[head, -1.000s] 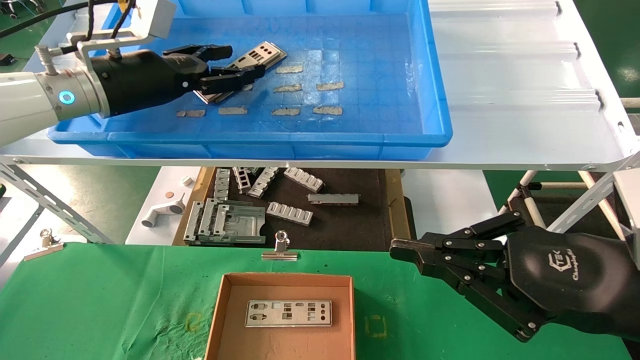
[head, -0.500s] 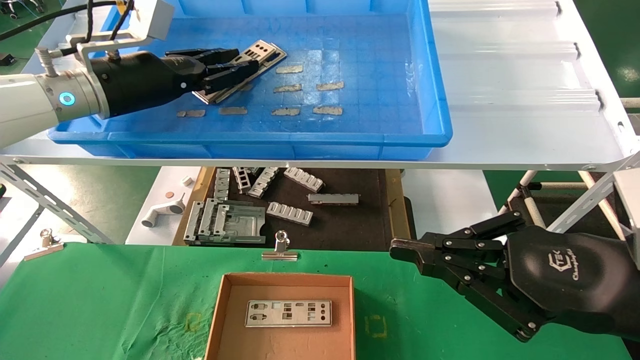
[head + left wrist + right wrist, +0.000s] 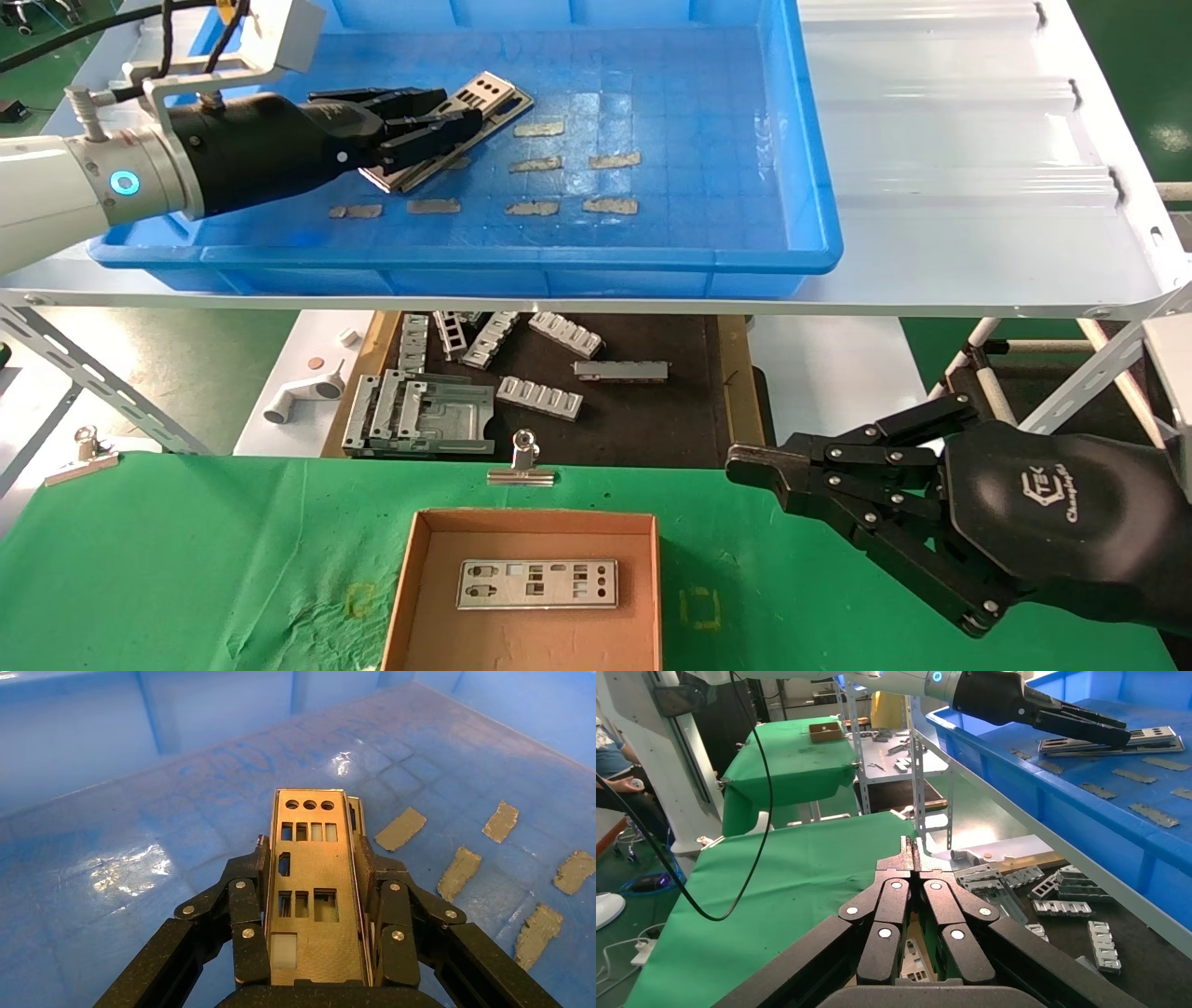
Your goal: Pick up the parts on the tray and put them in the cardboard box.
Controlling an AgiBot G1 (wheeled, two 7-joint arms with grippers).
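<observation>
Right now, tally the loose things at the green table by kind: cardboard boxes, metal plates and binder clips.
cardboard box: 1
metal plate, lying in the box: 1
binder clips: 2
Total: 4
Left out: the tray, where the left gripper is shut on the top plate; right gripper parked shut beside the box.

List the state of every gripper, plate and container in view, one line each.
left gripper: over the blue tray, fingers shut on the top plate's long edges.
top plate: gripped, on a stack of plates.
right gripper: fingers shut, empty, parked above the green cloth.
blue tray: holds the plate stack and tan tape strips.
cardboard box: open, one plate lying flat inside.
</observation>
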